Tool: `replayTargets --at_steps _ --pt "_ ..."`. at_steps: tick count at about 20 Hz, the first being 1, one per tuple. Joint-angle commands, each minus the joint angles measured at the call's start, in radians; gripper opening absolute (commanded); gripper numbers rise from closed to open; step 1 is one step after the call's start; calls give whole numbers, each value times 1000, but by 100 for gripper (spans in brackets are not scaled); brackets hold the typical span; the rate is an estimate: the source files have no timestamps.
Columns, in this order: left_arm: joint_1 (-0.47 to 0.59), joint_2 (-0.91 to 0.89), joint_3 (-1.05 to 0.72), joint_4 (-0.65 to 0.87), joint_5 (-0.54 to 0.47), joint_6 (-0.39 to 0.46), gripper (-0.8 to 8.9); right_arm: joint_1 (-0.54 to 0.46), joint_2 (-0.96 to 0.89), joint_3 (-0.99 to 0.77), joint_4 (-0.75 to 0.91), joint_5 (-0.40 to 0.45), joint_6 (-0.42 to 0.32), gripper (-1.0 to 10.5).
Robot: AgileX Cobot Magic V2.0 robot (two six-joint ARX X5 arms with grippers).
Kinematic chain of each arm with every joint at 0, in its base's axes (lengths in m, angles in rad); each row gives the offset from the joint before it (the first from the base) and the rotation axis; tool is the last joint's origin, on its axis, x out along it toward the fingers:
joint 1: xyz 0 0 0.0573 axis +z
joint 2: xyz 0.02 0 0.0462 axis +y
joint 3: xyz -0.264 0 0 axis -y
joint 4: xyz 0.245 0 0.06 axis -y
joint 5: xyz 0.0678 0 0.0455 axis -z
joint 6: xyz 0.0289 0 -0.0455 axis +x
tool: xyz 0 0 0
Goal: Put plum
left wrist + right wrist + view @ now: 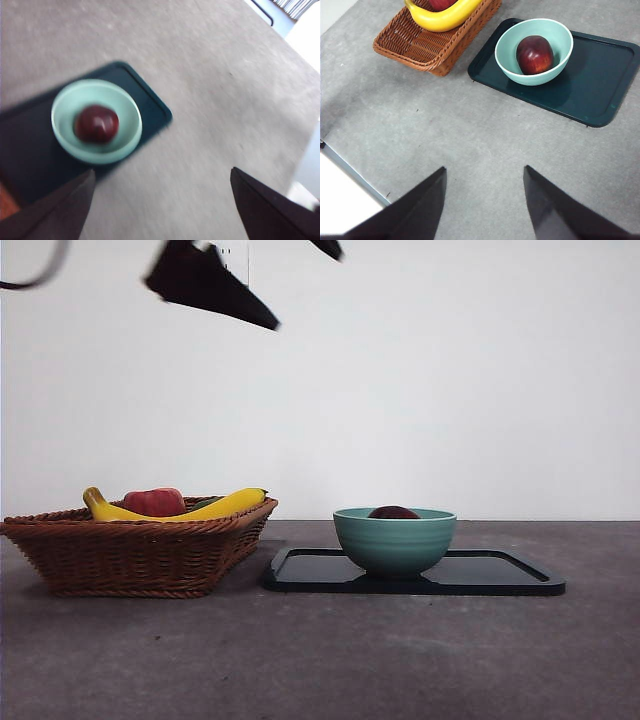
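Note:
The plum, dark maroon and round, lies inside a teal bowl that stands on a black tray. In the left wrist view the plum sits in the bowl, far below my left gripper, which is open and empty, well above the table and off to one side of the bowl. My right gripper is open and empty, high over bare table, apart from the bowl with the plum. Black arm tips show at the top of the front view.
A wicker basket stands left of the tray and holds a banana and a red fruit. It also shows in the right wrist view. Grey tabletop lies in front of both.

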Motion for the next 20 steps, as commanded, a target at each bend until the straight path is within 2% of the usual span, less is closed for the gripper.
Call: replayTargets --at_steps 1,8,20 --pt "-10 126 111 10 -15 47 436 5 6 5 7 -3 11 244" --pt "-10 422 321 16 -68 127 436 5 6 5 7 -2 11 245" --pt "-35 637 333 145 -104 236 433 5 6 5 6 5 16 245"
